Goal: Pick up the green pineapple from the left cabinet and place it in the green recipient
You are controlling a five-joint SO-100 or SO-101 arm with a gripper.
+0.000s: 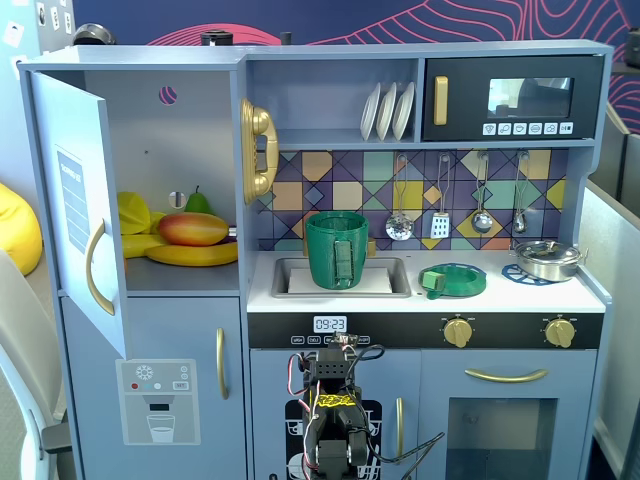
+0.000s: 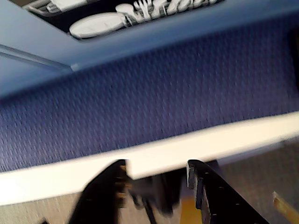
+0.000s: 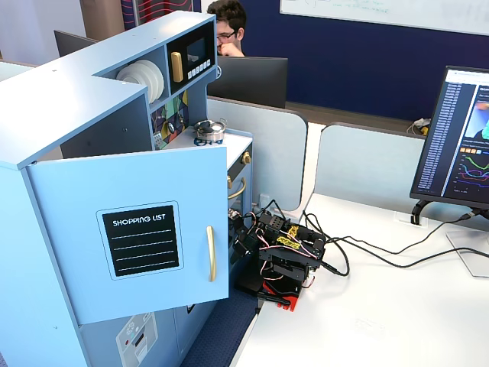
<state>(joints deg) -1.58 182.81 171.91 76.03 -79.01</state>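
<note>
- Arm: folded low in front of the toy kitchen's lower doors in a fixed view, wires looping off its right side. In the side-on fixed view it sits folded at the edge of a white desk, close against the kitchen front.
- Claw: in the wrist view two dark fingers enter from the bottom edge with a clear gap between the tips; they are spread and nothing sits between them. Behind them lie a white band and a blurred blue textured surface.
- Counter: white, with a sink set into it. The green recipient stands upright in the sink, strap handle facing the camera. A low flat green dish rests just right of the sink, and a small silver pot sits further right on a blue trivet.
- Left cabinet: door swung open toward the camera, purple round mark on the back wall. The side-on fixed view shows the door's outer face, with a "SHOPPING LIST" panel.
- Cabinet shelf: a red-orange mango lies on a banana, with yellow pieces to the left and a dark green pear upright behind.
- Green pineapple: cannot be made out in any view; if it is on the shelf, other fruit hides it.
</note>
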